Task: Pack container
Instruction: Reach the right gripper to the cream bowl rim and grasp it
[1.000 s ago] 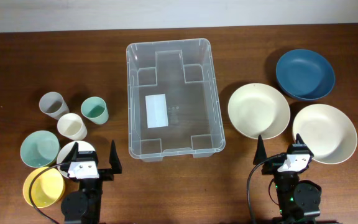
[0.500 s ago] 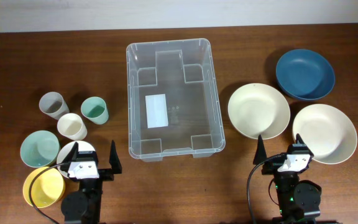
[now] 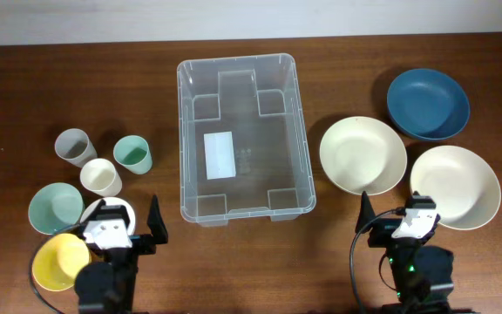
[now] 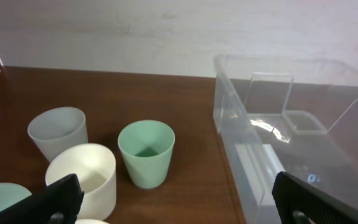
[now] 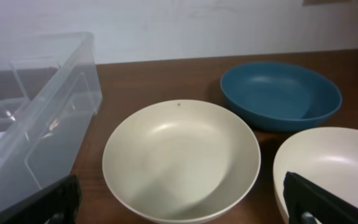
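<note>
Container: large clear plastic rectangular bin in the middle of the dark brown wooden table, long side running away from the arms, upright and holding nothing.
Label: white rectangle on the bin's base, left of centre.
Moulded bumps: square blocks at the inner corners, with a wider one at the far wall.
Blue bowl: wide dark blue round bowl, far right of the bin.
Cream bowls: one wide cream round bowl just beside the bin's right wall; a second wide cream round bowl to its right and nearer the arms.
Small bowls: pale teal bowl, yellow bowl and white bowl clustered at the near left, the white one partly hidden by the left arm.
Cups: grey cup, mint green cup and cream cup upright in a close group left of the bin.
Left gripper: above the near edge by the small bowls, fingers spread wide, nothing between them.
Right gripper: near the cream bowls, fingers spread wide, nothing between them.
</note>
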`<state>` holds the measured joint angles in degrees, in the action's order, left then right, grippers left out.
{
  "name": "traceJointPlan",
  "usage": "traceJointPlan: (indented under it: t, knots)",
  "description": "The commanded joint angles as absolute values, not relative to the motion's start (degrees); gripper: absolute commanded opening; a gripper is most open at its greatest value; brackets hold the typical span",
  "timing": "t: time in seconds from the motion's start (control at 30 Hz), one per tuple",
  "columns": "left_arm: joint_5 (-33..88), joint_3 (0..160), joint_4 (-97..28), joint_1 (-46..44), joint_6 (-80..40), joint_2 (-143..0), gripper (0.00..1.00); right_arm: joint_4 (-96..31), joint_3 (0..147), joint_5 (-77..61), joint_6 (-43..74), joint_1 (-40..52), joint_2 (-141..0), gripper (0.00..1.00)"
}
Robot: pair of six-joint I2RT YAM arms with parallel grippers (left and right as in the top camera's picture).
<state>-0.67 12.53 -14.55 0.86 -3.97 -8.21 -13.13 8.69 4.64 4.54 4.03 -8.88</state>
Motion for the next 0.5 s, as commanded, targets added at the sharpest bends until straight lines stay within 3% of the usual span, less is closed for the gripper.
traceJointPlan:
  t: [0.0,0.2,0.47]
  knots:
    - [-0.4,20.2,-16.0,0.9,-4.7,-15.6,1.00,-14.9,17.6,4.5,5.2,3.7,-16.2,0.99]
    - [-0.4,34.4,-22.3,0.9,-4.8,-33.4,1.00,-25.8,36.3,4.5,5.1,3.7,-34.3,0.99]
    - [-0.3,55.0,-40.4,0.9,-4.7,-52.6,1.00,-47.4,64.1,4.5,4.9,3.6,-57.2,0.99]
